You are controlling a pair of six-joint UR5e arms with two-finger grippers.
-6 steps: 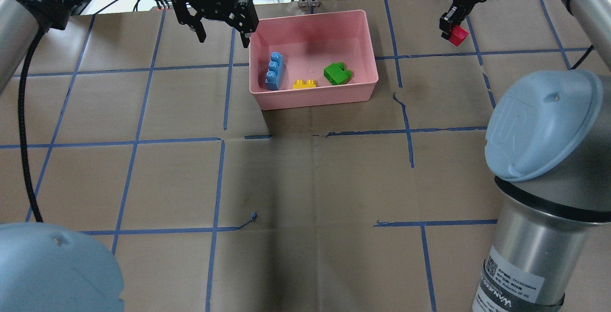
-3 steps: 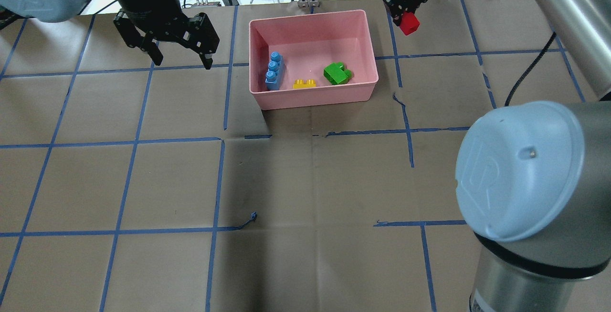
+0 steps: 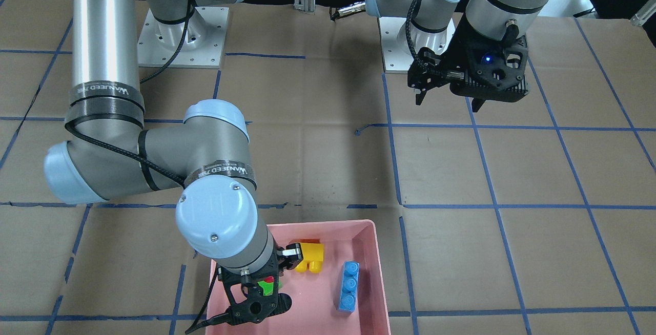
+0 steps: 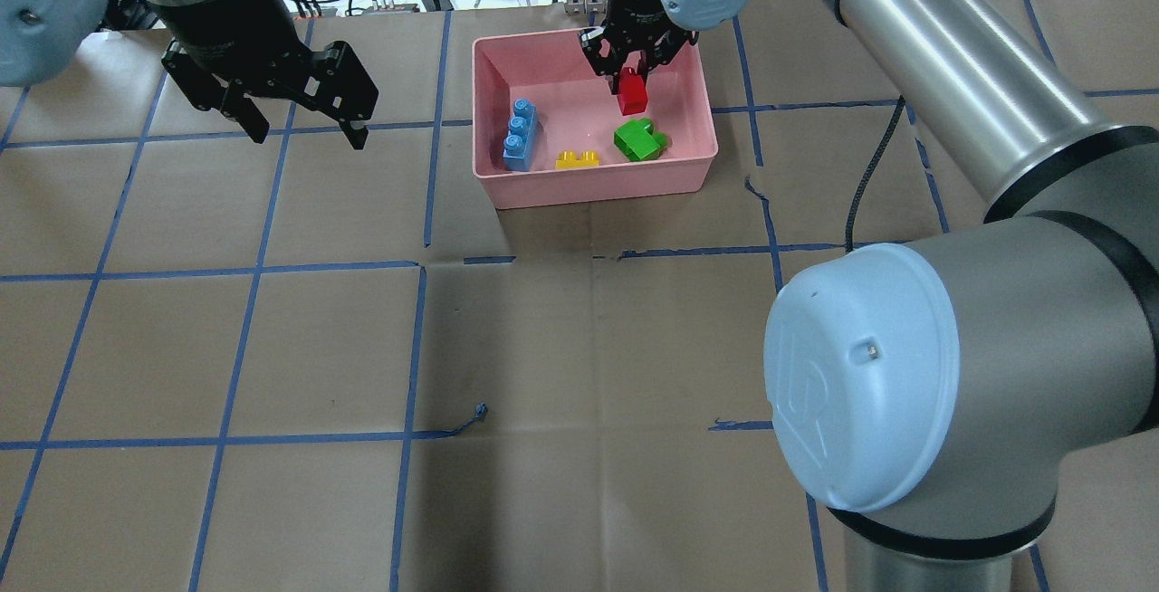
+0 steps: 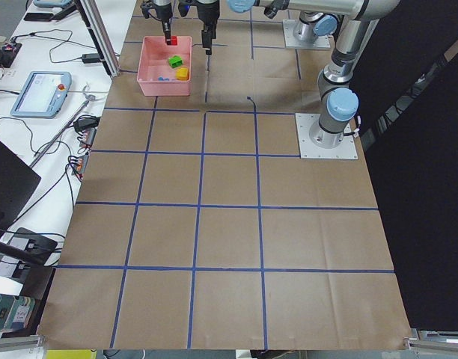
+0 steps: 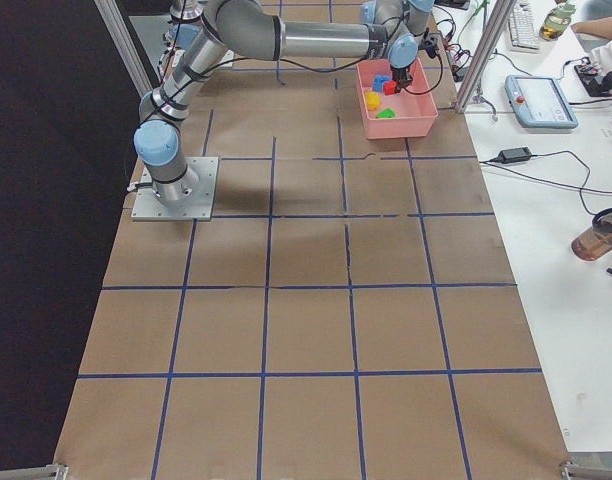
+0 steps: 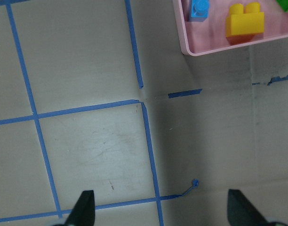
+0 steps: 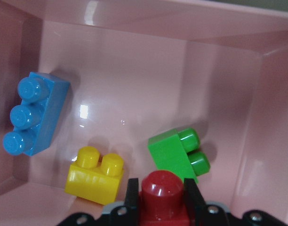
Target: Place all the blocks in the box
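Looking over the robot's shoulders, the right gripper has its fingers clamped on the red block, which hangs inside the rim of the box. The green block lies just beneath and beside the fingertips. The yellow block and blue block sit further out to one side on the box floor. The left gripper hovers over brown paper, well apart from the box, fingers spread and empty. The big elbow cap carries an embossed logo, too faint to spell out.

From across the table, a black band on the right arm reads something like "WANJEED"; a second band shows the same word.

Both end views are too small to judge the fingers. The red block shows as a dot above the box.

The left wrist camera shows its two fingers wide apart, with the box corner far ahead of them.

The right wrist camera shows the red stud pinched between the fingers, the green block just ahead.

This looks like the last block. I'd say the next move is simply to part the fingers, perhaps lowering first so the block doesn't bounce off the green one.
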